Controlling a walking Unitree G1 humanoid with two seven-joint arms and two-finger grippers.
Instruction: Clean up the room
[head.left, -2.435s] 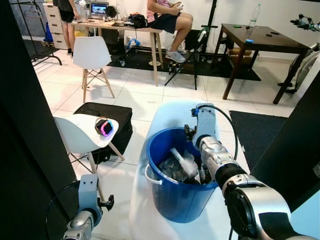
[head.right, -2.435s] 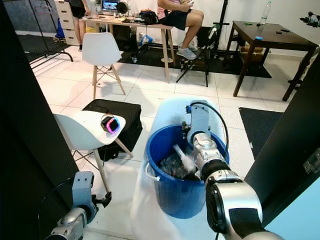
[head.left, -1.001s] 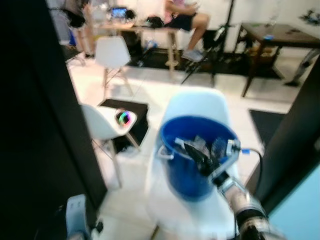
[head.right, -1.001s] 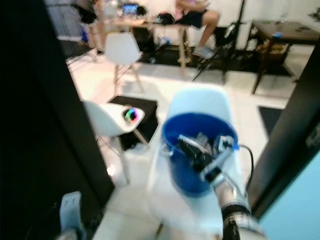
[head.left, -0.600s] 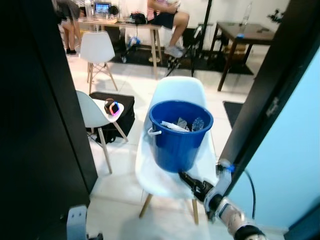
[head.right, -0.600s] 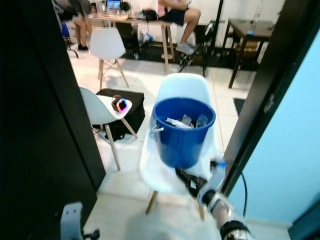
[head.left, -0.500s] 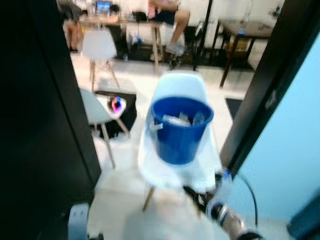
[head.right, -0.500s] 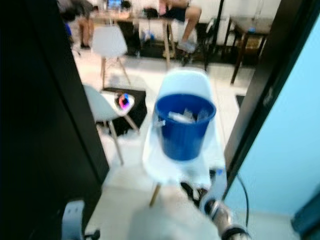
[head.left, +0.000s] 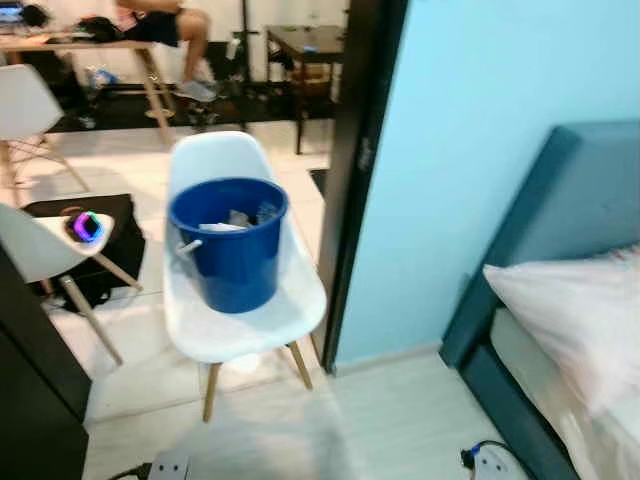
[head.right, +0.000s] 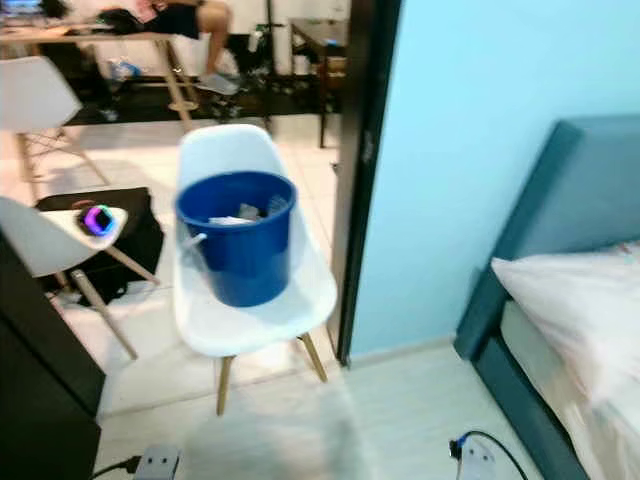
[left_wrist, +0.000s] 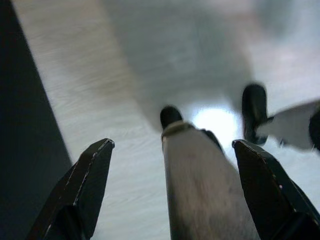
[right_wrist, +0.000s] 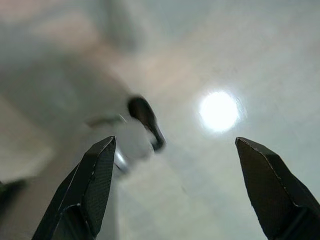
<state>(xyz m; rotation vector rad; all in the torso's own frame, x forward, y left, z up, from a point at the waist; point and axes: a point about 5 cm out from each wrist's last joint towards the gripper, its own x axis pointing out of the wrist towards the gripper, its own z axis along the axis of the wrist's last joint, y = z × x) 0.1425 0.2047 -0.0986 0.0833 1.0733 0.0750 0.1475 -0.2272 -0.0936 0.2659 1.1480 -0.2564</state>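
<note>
A blue bucket (head.left: 228, 245) holding crumpled trash stands on the seat of a white chair (head.left: 245, 310) just outside a doorway. Both my arms hang low at the lower edge of the eye views, well short of the chair. In the left wrist view my left gripper (left_wrist: 172, 145) is open over pale wood floor, with a blurred grey upright shape between and beyond its fingers. My right gripper (right_wrist: 175, 141) is open too, over the same glossy floor, with nothing between its fingers.
A black door frame (head.left: 355, 170) and a teal wall (head.left: 450, 150) stand right of the chair. A blue bed (head.left: 560, 250) with a white pillow (head.left: 575, 320) lies at the right. A second white chair (head.left: 40, 250) carries a small glowing device (head.left: 85, 226). Far back are desks and a seated person (head.left: 165, 25).
The camera has backed away from the bucket and swung right, bringing wall and bed into view. My right gripper has left the bucket and dropped down to my side.
</note>
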